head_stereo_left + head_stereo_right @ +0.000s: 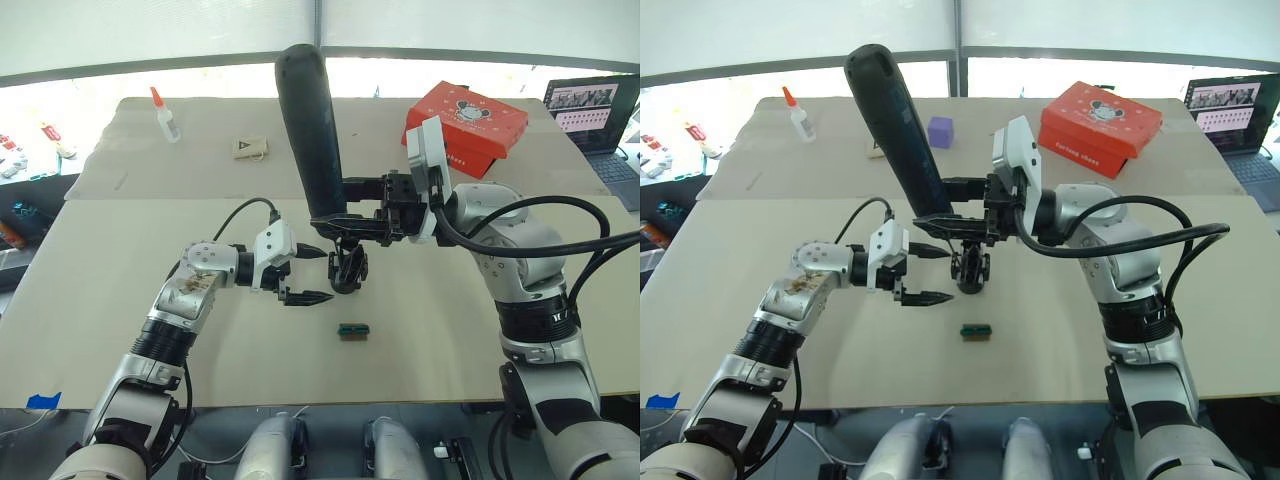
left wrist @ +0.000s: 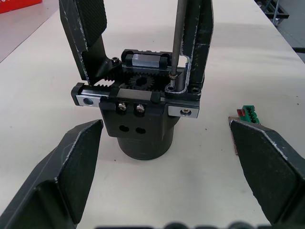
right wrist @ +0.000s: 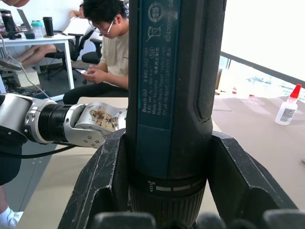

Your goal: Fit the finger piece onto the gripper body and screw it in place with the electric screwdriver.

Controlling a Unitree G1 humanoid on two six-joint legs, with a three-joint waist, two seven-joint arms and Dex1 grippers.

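The gripper body (image 2: 143, 114) stands upright on its round base in the middle of the table, also seen from the head (image 1: 348, 268). Two black toothed pieces rise from it. The finger piece (image 2: 202, 43) sits fitted on one side. The electric screwdriver (image 1: 312, 120) leans over it, and its thin metal bit (image 2: 177, 38) rests on a screw at the foot of that piece. My right gripper (image 1: 335, 215) is shut on the screwdriver's lower handle (image 3: 171, 95). My left gripper (image 1: 948, 275) is open, its fingers (image 2: 71, 167) on either side of the body's base without touching it.
A small green-topped block (image 1: 353, 331) lies just in front of the gripper body. At the back are a red box (image 1: 465, 125), a glue bottle (image 1: 165, 115), a purple cube (image 1: 940, 131), a tan tag (image 1: 250, 148) and a laptop (image 1: 595, 110). A person (image 3: 109, 47) sits beyond the table.
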